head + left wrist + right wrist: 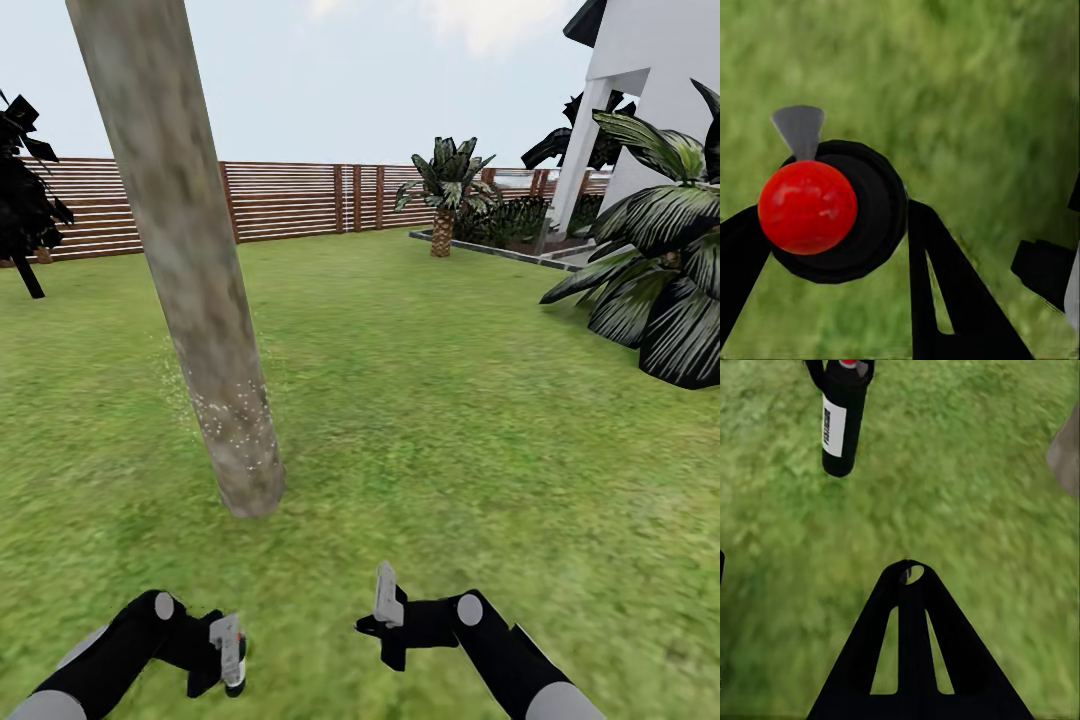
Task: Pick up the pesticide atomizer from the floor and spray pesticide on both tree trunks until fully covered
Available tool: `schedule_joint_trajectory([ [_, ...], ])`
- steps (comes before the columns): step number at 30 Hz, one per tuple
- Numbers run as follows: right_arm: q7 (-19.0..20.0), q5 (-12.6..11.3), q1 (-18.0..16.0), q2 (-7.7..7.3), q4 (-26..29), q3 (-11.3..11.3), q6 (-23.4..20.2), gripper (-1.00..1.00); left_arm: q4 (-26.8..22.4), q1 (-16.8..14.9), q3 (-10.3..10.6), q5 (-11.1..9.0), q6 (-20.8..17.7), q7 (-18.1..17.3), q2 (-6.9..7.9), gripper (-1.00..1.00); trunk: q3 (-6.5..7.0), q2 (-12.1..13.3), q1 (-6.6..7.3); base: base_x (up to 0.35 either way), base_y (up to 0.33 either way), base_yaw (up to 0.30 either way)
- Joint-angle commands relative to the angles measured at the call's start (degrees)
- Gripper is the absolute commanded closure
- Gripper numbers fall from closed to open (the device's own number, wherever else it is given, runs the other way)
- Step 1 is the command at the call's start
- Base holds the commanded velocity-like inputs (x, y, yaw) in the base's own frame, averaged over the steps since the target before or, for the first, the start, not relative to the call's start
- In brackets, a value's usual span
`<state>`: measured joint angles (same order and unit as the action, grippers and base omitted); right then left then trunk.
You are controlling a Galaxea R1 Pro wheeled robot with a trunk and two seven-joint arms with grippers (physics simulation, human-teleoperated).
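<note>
Mottled beige-grey bark marks the trunk point(190, 260), which rises at a slant from the grass point(450, 420) ahead and left of the robot. Fine white specks dot its lower part, with a faint haze of them just to its left. In the head view the left hand point(222, 655) sits low at the left, closed on the atomizer point(229, 650), a small dark bottle with a pale label, held between the fingers above the lawn. The left wrist view looks down on its top: a red ball point(807, 207) on a black round cap, with a grey nozzle point(799, 129) beside it. The right wrist view catches the same bottle point(840, 424) hanging over the grass, and an edge of the trunk point(1066, 454). The right hand point(385, 610) is low at the centre, holding nothing; how far its fingers are parted I cannot tell. A brown slat fence point(300, 200) runs across the back, with a small palm point(445, 190) in front of it, a white house point(650, 90) at the right, big spiky plants point(660, 270) before it, and a black-leaved tree point(25, 200) at the far left.
</note>
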<state>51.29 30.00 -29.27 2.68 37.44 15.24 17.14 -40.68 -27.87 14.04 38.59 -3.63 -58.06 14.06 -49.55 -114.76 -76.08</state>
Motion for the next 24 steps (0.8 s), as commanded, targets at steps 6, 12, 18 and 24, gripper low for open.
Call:
schedule_joint_trajectory([
  [6, -10.20, -0.37, 0.08, -3.54, -3.71, -1.18, 0.00, -1.00, 2.51, 0.09, -11.64, -1.86, -0.30, 6.93, 0.82, 1.00, 0.00, 0.00, 0.00, 0.000, 0.000, 0.000],
  [12, -55.73, -0.71, 0.27, -4.30, -30.63, -18.14, 1.37, -1.00, 24.01, 0.49, -24.22, -18.98, 10.74, 40.66, -3.08, 1.00, 0.00, 0.00, 0.00, 0.000, 0.000, 0.000],
  [18, -71.58, -2.82, 2.74, -5.72, -32.98, -25.86, 15.76, -1.00, 34.77, 3.17, -24.42, -32.02, 25.59, 56.87, -3.63, 1.00, 0.00, 0.00, 0.00, 0.000, 0.000, 0.000],
  [24, -72.56, -2.82, 5.84, -5.13, -33.94, -26.09, 17.37, -1.00, 35.83, 4.76, -24.47, -32.52, 26.62, 56.63, -4.58, 1.00, 0.00, 0.00, 0.00, 0.000, 0.000, 0.000],
])
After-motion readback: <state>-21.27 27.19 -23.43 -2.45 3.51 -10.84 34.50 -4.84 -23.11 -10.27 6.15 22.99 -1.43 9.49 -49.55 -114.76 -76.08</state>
